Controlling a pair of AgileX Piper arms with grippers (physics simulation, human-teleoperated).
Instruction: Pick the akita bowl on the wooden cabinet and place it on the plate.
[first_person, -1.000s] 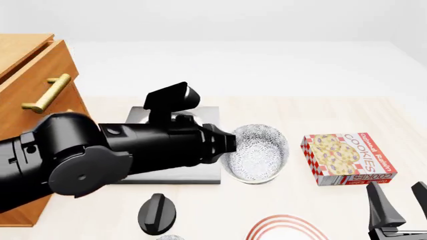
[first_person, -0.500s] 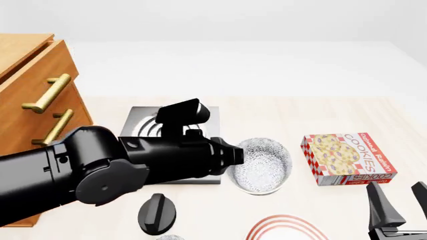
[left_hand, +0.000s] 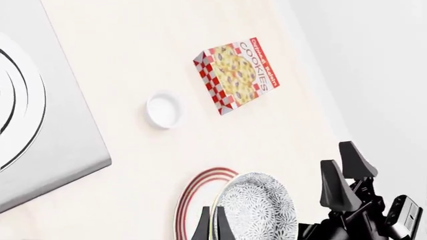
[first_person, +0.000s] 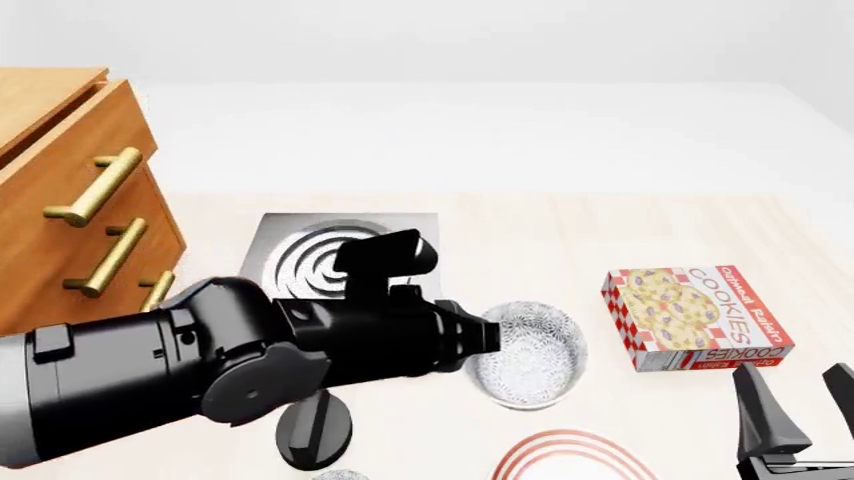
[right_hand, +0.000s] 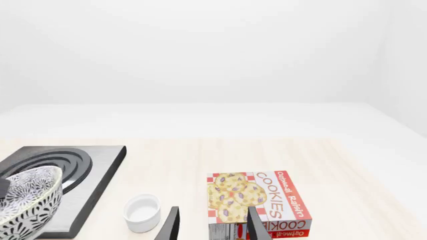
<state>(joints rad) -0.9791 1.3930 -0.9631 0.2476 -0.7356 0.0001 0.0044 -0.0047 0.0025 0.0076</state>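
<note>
the bowl is in the air over the bench, carried by the left gripper, whose two dark fingertips are pressed close together on the bowl's rim. nothing shows inside the bowl. in the front view it hangs to the right of the stove and left of the cookie box, just beyond the plate. it is tipped, its mouth turned partly toward the front camera and up, so the speckled inside shows. in the left wrist view the bowl overlaps the plate, covering much of the plate's red rings; whether it touches the plate cannot be told.

the plate lies flat at the near edge of the bench, cut off by the frame in the front view, with nothing on its visible part. the small white cup stands upright between the stove and the box; nothing shows in it.

the right gripper holds nothing; its fingers are spread apart, low over the bench's near right part, with the box just beyond them. it also shows in the left wrist view, beside the bowl.

the cabinet stands at the bench's left edge, drawers closed, well apart from the bowl. a black knob sits at the near edge beside the left arm.
</note>
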